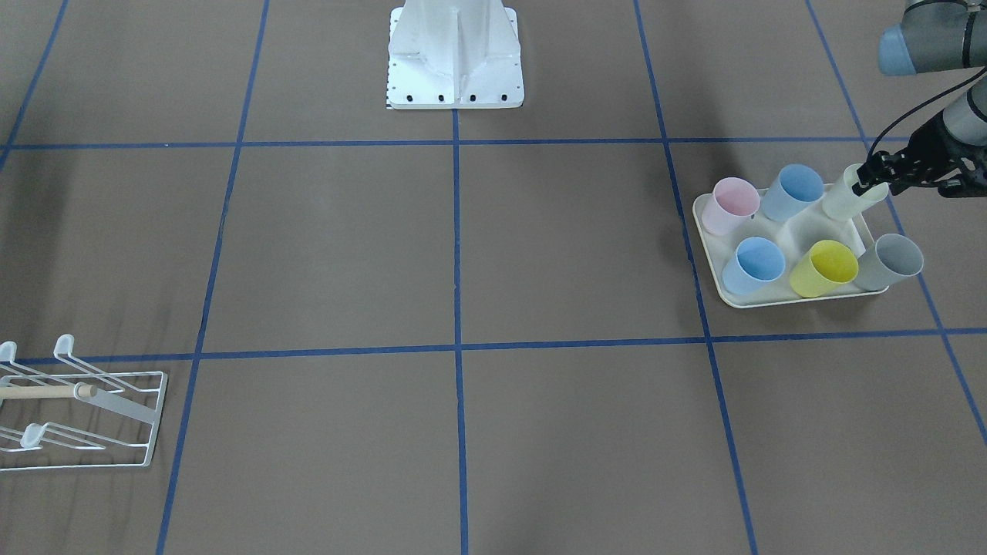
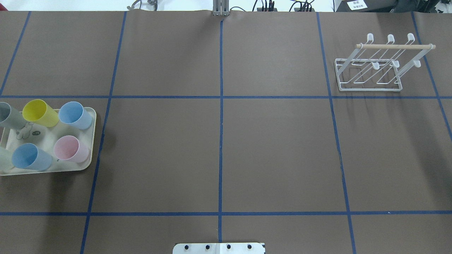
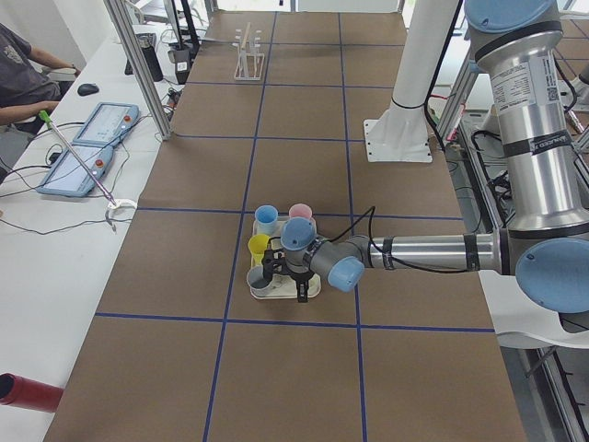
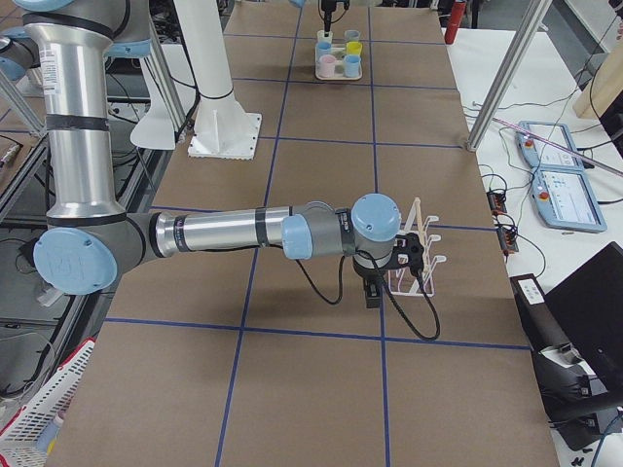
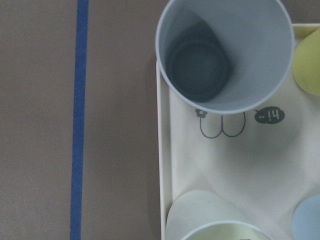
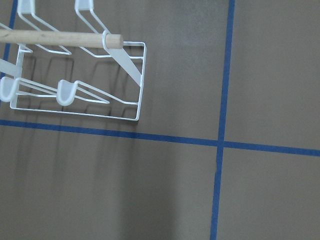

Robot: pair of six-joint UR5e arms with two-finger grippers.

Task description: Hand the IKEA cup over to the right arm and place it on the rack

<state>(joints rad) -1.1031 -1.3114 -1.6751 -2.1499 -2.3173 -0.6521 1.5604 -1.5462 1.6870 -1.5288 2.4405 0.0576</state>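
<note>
Several IKEA cups stand on a cream tray [image 1: 700, 231] on my left side. My left gripper [image 1: 867, 179] is at the rim of the pale-green cup [image 1: 843, 200] in the tray's back corner; its fingers look open and the cup stands on the tray. The left wrist view shows that cup [image 5: 215, 222] at the bottom edge and a grey cup [image 5: 225, 55] above it, with no fingers in frame. The white wire rack [image 2: 369, 89] with its wooden dowel stands far right. My right gripper [image 4: 384, 277] hovers beside the rack [image 4: 421, 255]; it is wide open.
Beside the pale-green cup stand a pink cup [image 1: 732, 204], two blue cups [image 1: 794, 193], a yellow cup [image 1: 825, 267] and a grey cup [image 1: 890, 262]. The white robot base [image 1: 455, 69] is at the table's middle edge. A person [image 3: 23, 74] sits at a side desk.
</note>
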